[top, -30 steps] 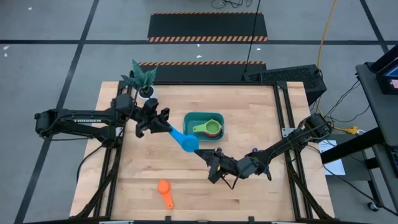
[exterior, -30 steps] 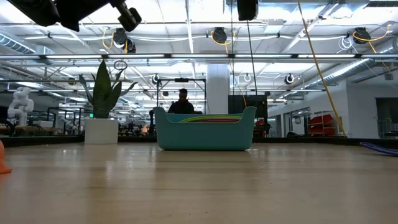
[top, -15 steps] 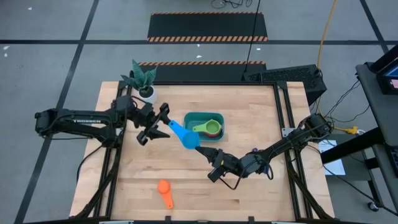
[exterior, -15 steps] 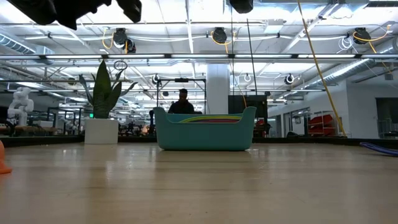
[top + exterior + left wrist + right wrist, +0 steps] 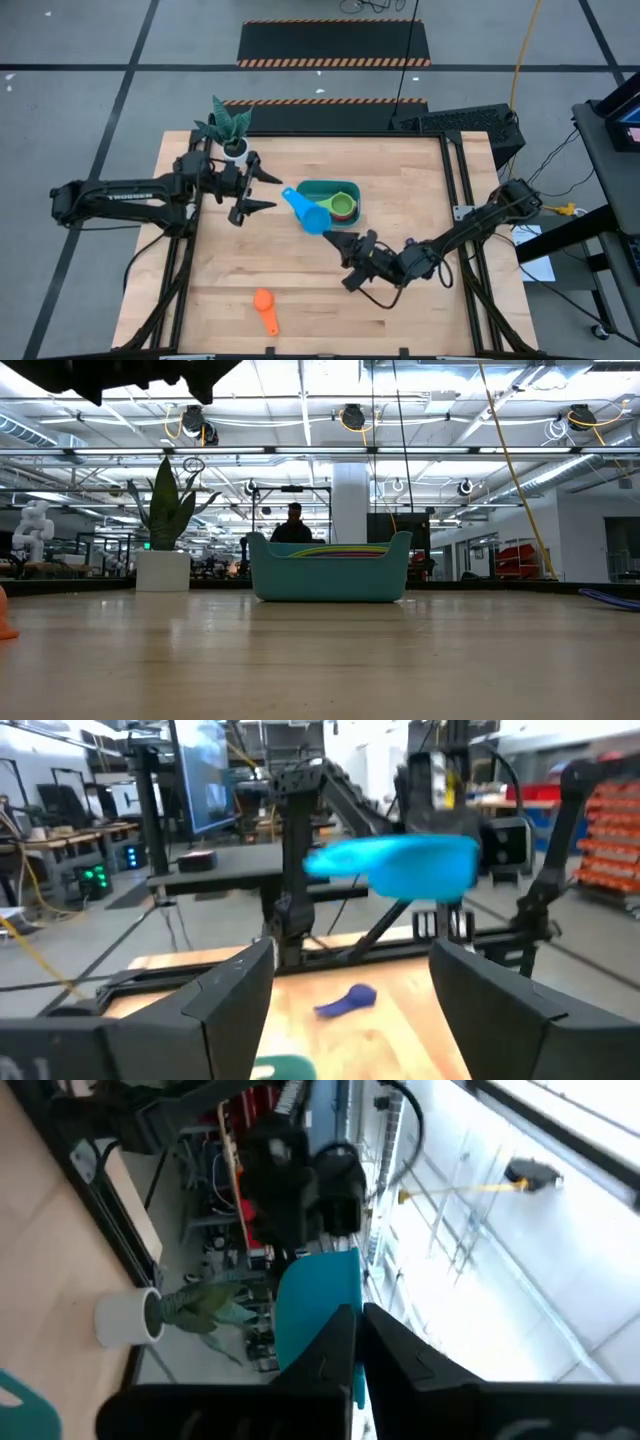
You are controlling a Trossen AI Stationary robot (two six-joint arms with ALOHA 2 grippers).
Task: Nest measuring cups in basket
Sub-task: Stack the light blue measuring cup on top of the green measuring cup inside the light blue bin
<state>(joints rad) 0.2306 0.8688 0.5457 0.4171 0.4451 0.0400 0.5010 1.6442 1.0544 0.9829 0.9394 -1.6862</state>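
The light blue measuring cup [image 5: 305,210] hangs in the air over the left rim of the teal basket [image 5: 349,186], with my right gripper [image 5: 338,240] shut on it. Green, yellow and red cups [image 5: 335,207] lie inside the basket. My left gripper [image 5: 264,192] stands open to the left of the blue cup, its fingers apart from the handle end. In the left wrist view the cup [image 5: 400,865] floats beyond the spread fingers. An orange cup [image 5: 265,310] lies near the front edge. A dark blue cup [image 5: 345,1002] lies on the table. My right gripper pinches the light blue cup at its wide bowl end [image 5: 322,1305] between its two shut fingers, coming from the table's near right side at a slant. The cup is lifted clear of the table, and its handle [image 5: 289,195] points toward my left gripper.
A white pot with a green plant [image 5: 232,135] stands at the table's far left corner, close behind my left arm. In the low view the basket [image 5: 330,575] stands mid-table and a person shows in the room behind it.
My left gripper has opened, let go of the blue cup's handle and drawn back toward the table's far left. My right gripper, still shut on the cup, has carried it up and toward the basket, so it now overlaps the basket's left rim.
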